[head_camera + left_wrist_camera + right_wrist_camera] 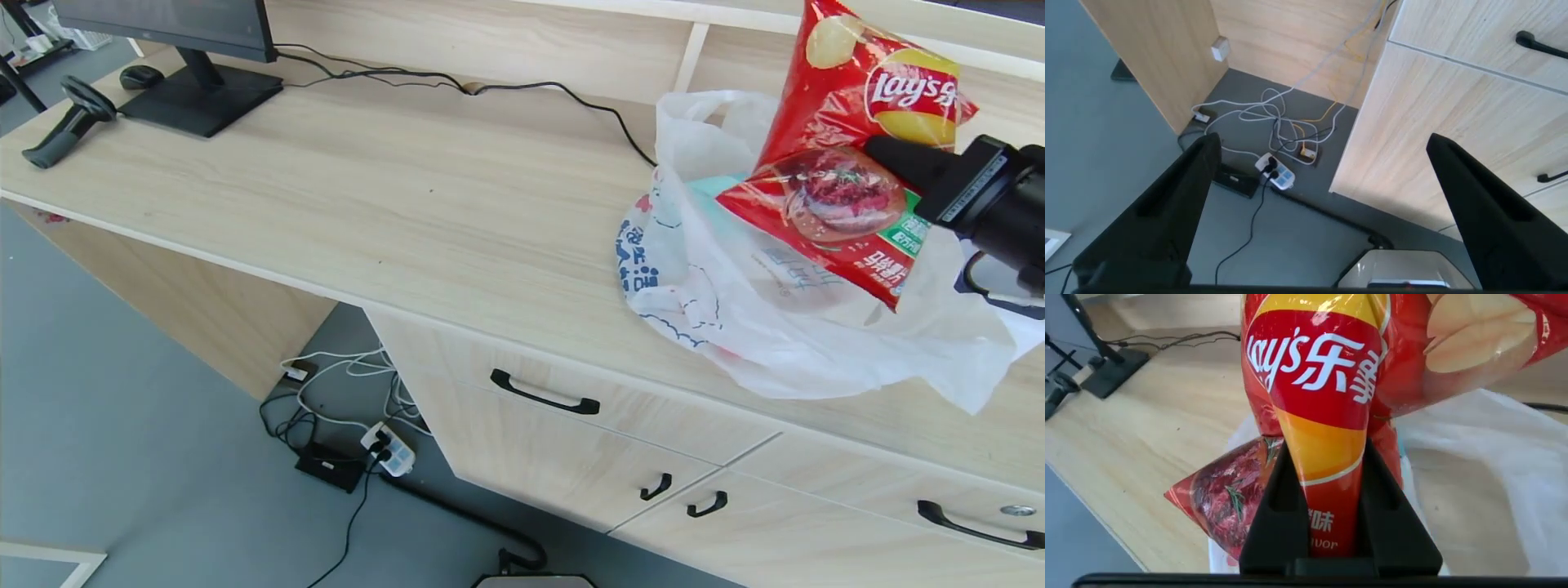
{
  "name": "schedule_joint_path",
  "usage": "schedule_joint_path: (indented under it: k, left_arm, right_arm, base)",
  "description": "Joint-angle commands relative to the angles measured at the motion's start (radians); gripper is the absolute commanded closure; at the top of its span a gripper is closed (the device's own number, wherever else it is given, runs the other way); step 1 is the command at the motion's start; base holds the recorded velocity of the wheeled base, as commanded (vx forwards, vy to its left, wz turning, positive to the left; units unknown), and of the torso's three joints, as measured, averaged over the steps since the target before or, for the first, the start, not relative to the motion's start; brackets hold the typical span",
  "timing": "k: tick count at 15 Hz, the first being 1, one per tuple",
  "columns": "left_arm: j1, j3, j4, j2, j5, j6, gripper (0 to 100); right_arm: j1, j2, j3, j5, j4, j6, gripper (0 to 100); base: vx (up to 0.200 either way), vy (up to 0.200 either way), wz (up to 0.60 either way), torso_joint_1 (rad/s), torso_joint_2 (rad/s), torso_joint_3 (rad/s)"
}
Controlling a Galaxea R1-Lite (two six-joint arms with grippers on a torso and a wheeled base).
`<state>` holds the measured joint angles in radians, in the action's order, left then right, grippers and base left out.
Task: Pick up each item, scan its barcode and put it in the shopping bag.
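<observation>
Head view: wooden counter [408, 212], grey floor [122, 425]

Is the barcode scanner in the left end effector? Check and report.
No: the barcode scanner lies on the counter by the monitor stand, and the left end effector is open and empty.

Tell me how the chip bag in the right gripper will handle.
Probably light: the puffed chip bag holds its shape from one pinch of the right gripper. Its glossy film may slip. Contents are likely fragile, so squeezing harder risks crushing.

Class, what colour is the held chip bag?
Red with yellow: the chip bag shows best in head view.
</observation>
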<state>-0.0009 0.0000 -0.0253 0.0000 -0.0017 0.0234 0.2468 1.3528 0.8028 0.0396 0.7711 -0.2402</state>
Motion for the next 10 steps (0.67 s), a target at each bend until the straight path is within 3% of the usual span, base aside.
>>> schedule_joint_path:
  k: [1,10]
  left_arm:
    - [-0.001,0.0,0.001,0.0,0.0,0.001,0]
    - [-0.001,0.0,0.001,0.002,0.0,0.001,0]
  right_arm:
    - [-0.012,-0.061,-0.088,0.022,0.008,-0.005,100]
    - [0.0,0.006,-0.103,0.02,0.043,0.007,100]
  base:
    - [0.0,0.0,0.0,0.0,0.0,0.0]
    - [0.0,0.0,0.0,0.0,0.0,0.0]
